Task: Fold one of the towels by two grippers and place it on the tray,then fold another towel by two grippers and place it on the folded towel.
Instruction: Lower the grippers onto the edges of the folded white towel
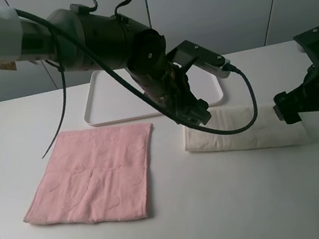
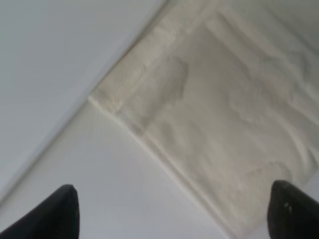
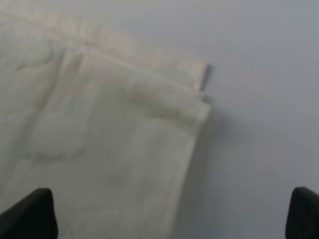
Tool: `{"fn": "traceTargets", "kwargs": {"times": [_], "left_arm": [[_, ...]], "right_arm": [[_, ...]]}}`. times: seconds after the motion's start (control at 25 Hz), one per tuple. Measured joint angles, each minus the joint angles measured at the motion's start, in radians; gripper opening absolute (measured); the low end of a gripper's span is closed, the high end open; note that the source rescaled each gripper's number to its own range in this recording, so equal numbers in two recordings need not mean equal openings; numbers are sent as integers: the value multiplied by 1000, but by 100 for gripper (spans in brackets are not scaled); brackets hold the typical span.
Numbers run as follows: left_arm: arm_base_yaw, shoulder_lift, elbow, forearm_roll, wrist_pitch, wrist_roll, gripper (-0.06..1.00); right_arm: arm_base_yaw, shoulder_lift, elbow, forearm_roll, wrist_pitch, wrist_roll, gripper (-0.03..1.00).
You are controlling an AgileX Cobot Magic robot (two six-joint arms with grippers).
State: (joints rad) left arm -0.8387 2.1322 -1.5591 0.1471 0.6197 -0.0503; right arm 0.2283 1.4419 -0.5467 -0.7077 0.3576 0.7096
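Lying folded beside the tray [image 1: 102, 104], the cream towel [image 1: 271, 135] has both jaws spread above it.

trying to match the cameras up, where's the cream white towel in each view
exterior high: cream-white towel lies folded, right of centre, in front of the tray.
left wrist: one end of the towel, with its layered corner, fills much of the frame.
right wrist: the towel's other end, corner showing.
shared landmark: the bare white table beside the towel.

Folded cream towel [image 2: 219, 124], gripper [image 2: 173, 190] spread wide
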Motion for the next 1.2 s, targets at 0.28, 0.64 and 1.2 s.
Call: {"fn": "traceTargets", "kwargs": {"times": [0.28, 0.64, 1.2], "left_arm": [[41, 39, -178, -21, 198, -122, 98], [86, 196, -336, -184, 387, -142, 98], [86, 289, -368, -140, 470, -280, 98]], "right_arm": [[0, 83, -193, 361, 236, -357, 100], [-26, 184, -371, 700, 387, -598, 100], [-231, 190, -401, 801, 481, -734, 100]]}}
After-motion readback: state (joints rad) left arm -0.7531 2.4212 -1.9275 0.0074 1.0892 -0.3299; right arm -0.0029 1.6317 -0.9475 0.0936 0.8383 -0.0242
